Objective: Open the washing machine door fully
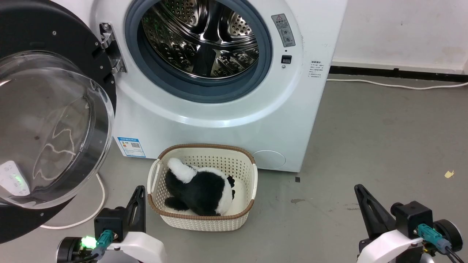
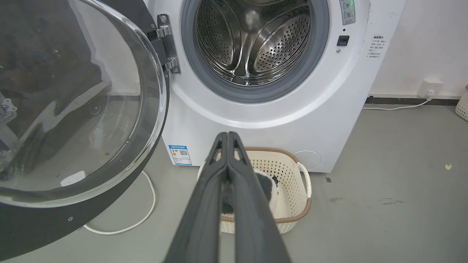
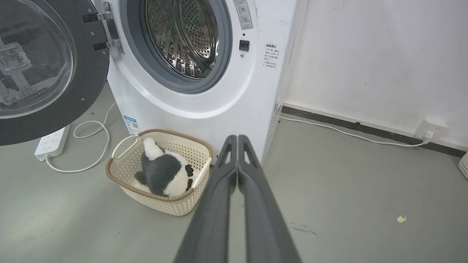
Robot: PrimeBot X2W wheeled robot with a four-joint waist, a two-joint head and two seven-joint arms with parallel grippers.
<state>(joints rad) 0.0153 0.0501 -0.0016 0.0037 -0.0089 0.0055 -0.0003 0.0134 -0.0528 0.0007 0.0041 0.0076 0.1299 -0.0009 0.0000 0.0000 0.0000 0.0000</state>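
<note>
– Left pincer (image 2: 227,135) first, right up against the lens: its 2 long dark fingers (image 2: 204,204) lie pressed together down to the tips, nothing between them. What sits beyond?

– Ahead of those tips, a cream basket (image 2: 289,170) with a brown rim. The fingers cover most of its left part, and of the black-and-white plush toy (image 2: 266,186) inside only a patch shows.

– And the washing machine door (image 2: 73,109)?

– Up and to the left of the left pincer, well apart from it, standing wide open on its hinge (image 2: 166,44), glass bulging toward the camera. Its black rim (image 2: 36,226) runs off the left and bottom edges, so its outline is incomplete. Shapes mirrored in the glass are too murky to name.

– Right pincer (image 3: 237,137)?

– Also closed, 2 fingers flush, empty. The basket is to the left of its tips, the plush toy lying with its face hidden. Ahead is the corner of the washing machine (image 3: 219,109). Further left is the steel drum (image 3: 175,40) inside its grey gasket (image 3: 182,84), cut by the top edge.

– Anything else?

– Left of the basket, under the door, a white power strip (image 3: 51,142) and looping cable (image 3: 73,171). Right of the right pincer, a cord (image 3: 329,128) runs along the wall (image 3: 365,54) to a socket (image 3: 431,129), and a small yellow scrap (image 3: 401,218) lies on the grey floor (image 3: 347,182). Stickers (image 3: 271,56) on the machine are too small to read.
</note>
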